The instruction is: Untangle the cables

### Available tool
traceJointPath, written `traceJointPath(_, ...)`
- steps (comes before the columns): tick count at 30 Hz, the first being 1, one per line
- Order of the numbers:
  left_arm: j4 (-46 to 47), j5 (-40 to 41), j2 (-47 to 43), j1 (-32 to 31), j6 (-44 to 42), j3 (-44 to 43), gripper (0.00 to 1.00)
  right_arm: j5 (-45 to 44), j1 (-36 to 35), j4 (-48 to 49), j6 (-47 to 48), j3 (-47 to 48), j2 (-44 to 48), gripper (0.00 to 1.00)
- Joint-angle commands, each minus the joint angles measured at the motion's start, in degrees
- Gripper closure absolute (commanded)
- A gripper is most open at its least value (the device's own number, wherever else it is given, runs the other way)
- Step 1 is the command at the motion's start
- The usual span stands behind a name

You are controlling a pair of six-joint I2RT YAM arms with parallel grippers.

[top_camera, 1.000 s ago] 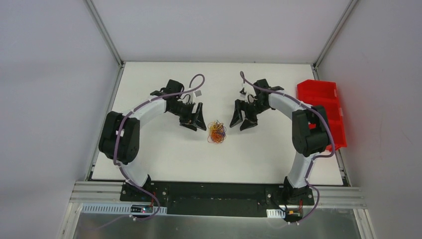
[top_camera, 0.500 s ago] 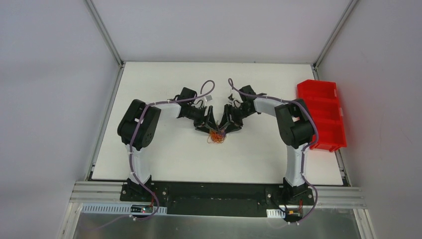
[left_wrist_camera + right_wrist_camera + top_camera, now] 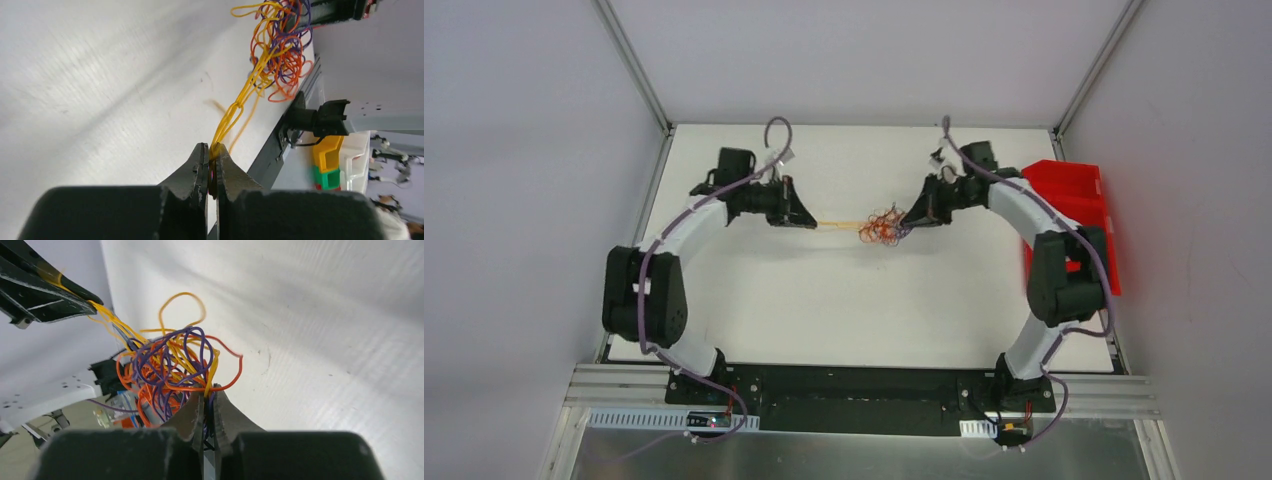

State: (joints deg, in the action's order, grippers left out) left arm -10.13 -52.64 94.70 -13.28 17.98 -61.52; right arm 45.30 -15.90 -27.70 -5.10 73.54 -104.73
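Note:
The cables [image 3: 883,224] form a small tangle of yellow, orange and purple wires, lifted between the two grippers near the back middle of the white table [image 3: 824,310]. My left gripper [image 3: 812,221] [image 3: 212,148] is shut on yellow strands [image 3: 235,107] that stretch taut from it to the tangle [image 3: 280,45]. My right gripper [image 3: 907,221] [image 3: 208,390] is shut on the tangle's other side, pinching yellow and purple wires, with the bunch [image 3: 170,365] hanging just in front of its fingertips.
A red bin [image 3: 1079,225] stands at the table's right edge, beside the right arm. Grey walls close the cell on the left, back and right. The black base rail [image 3: 854,385] runs along the near edge.
Both grippers closed on the tangle at mid-table, then lifted and pulled apart toward the back. Yellow strands are now drawn out leftward from the bunch.

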Motion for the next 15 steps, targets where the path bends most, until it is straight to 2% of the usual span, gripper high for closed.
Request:
traceJointPath(1, -15.43, 5.38, -12.59, 13.01, -11.91, -5.67, 1.00, -10.43, 13.77, -9.35, 7.24, 4.32, 10.00, 1.00)
traceJointPath(4, -17.85, 5.32, -15.56, 20.70, -12.72, -11.60, 1.00, -9.76, 19.32, -10.51, 6.66, 10.30, 11.94, 1.00)
traceJointPath(9, -20.01, 3.96, -13.79, 32.24, -12.47, -22.50, 1.00, -8.97, 25.01, -9.81, 5.25, 17.44, 11.79, 1.00)
traceJointPath(12, -20.47, 2.92, -11.66, 35.95, -12.18, -26.30, 1.00, -7.64, 27.42, -9.48, 2.93, 20.29, 10.13, 1.00)
traceJointPath(15, -20.54, 2.58, -10.65, 36.65, -12.66, -26.62, 1.00, -4.75, 27.95, -8.27, 0.95, 20.42, 9.17, 1.00)
